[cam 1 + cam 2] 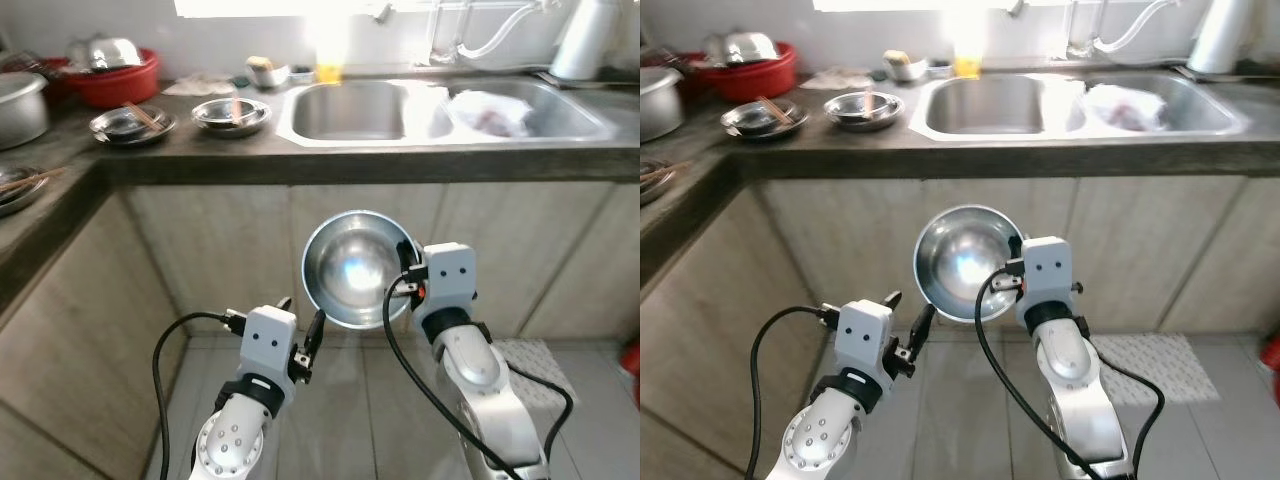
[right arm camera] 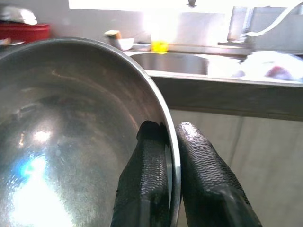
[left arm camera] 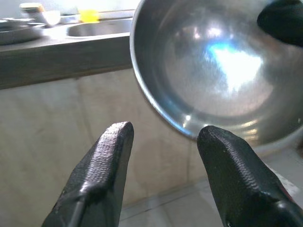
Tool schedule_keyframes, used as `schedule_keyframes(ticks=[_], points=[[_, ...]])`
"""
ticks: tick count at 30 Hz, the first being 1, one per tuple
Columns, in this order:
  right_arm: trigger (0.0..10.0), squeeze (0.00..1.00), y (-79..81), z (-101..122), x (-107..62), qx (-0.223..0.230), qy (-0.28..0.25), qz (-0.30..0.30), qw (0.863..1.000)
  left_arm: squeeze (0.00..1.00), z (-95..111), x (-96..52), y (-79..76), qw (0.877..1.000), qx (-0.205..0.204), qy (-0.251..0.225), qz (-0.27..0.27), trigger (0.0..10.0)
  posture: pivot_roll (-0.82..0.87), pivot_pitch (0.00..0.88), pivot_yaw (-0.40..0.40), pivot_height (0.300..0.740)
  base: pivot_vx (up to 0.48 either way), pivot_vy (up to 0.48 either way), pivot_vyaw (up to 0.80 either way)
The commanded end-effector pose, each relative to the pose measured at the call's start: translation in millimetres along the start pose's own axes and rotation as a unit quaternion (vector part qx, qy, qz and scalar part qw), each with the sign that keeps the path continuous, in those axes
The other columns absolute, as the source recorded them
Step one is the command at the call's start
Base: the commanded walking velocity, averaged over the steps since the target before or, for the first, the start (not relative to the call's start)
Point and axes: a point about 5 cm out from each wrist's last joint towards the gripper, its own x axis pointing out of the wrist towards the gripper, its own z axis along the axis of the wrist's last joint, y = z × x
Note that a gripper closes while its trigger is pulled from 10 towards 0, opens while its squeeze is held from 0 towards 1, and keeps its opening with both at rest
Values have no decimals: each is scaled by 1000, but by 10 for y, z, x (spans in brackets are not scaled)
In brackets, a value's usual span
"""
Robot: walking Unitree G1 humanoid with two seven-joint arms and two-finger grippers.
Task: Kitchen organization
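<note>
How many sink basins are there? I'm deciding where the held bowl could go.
2. The left basin sits mid-counter with nothing visible inside; the right basin beside it holds a white bag. The right gripper holds the steel bowl.

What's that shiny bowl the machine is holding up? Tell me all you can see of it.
The steel bowl is round, polished metal, empty, its inside mirroring a bright light patch. It is held tipped on edge, open side toward the camera, in front of the cabinet below the sink. The right end effector pinches its rim, one finger inside, one outside. The left end effector is open just below it, not touching.
</note>
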Motion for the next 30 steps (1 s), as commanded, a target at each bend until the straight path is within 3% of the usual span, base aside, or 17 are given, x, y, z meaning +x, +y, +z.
schedule_keyframes(ticks=[1, 6, 30], points=[[10000, 0, -69, 86, 16, -1, -15, -12, 1000, 0, 29, 16, 4, 1000, 2, -6, 0, 10000, 79, 69, -7, 740, 0, 0, -800], [10000, 0, -95, 138, 51, -6, -25, -17, 1000, 0, 35, 25, 23, 1000, 4, -9, 0, 10000, 75, 65, -8, 740, 275, 0, -800], [10000, 0, -174, 330, 155, -3, -63, -32, 998, 0, 39, 25, 29, 1000, 11, -10, -8, 10000, 80, 65, -3, 740, 480, 0, 0]])
